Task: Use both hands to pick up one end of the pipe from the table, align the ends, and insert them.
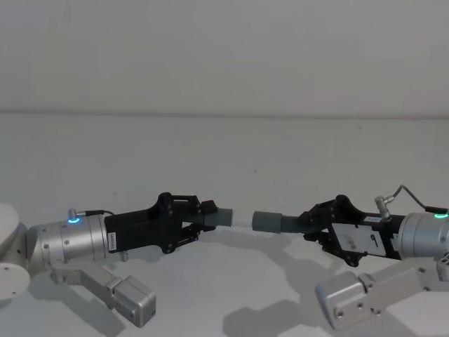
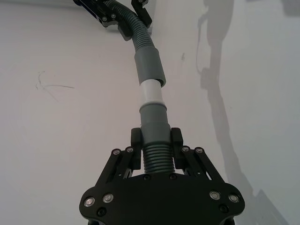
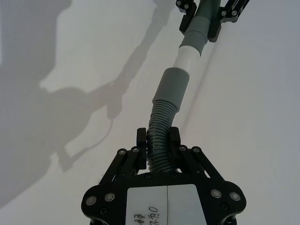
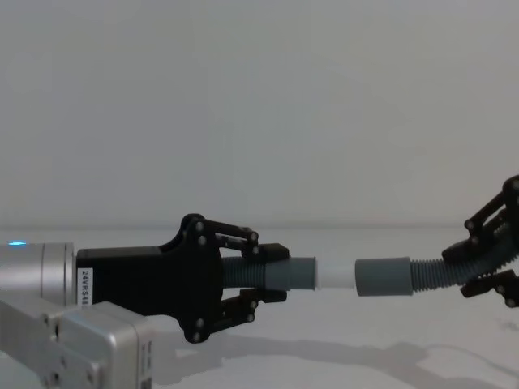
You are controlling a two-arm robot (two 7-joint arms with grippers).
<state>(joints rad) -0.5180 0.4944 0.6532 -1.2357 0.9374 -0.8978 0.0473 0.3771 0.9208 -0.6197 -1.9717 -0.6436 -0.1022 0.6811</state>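
**Both hose pieces lifted, ends lined up, spigot at the cuff mouth — push not finished**

- Left end effector [image 1: 208, 223] was pinching the short hose piece [image 4: 276, 273] on its ribbed stretch, fingers [image 2: 136, 140] pressed against either side. The white spigot tip [image 4: 334, 275] pointed toward the right arm.
- Right end effector [image 1: 306, 221] was clamped on the ribbed hose piece [image 3: 158, 140], which bent slightly between the grip and its smooth grey cuff [image 4: 383, 277].
- Both pieces hung clear of the white worktop [image 1: 224, 147], held roughly over its middle toward the near edge; shadows fell on the surface below them.
- Chest view: tip and cuff sat at the same height, meeting at the cuff mouth. Both wrist views agreed, with the tip leading straight into the opening. A stretch of white remained exposed between the two grey parts.
- Could not tell how deep the tip sat inside the cuff, or whether it had only touched the rim.

Judged progress: pick-up done, alignment done or very nearly so. Left to do: drive the two ends together along their common line until the white stretch is swallowed. The bend in the ribbed piece may let the cuff tilt off line under the push.
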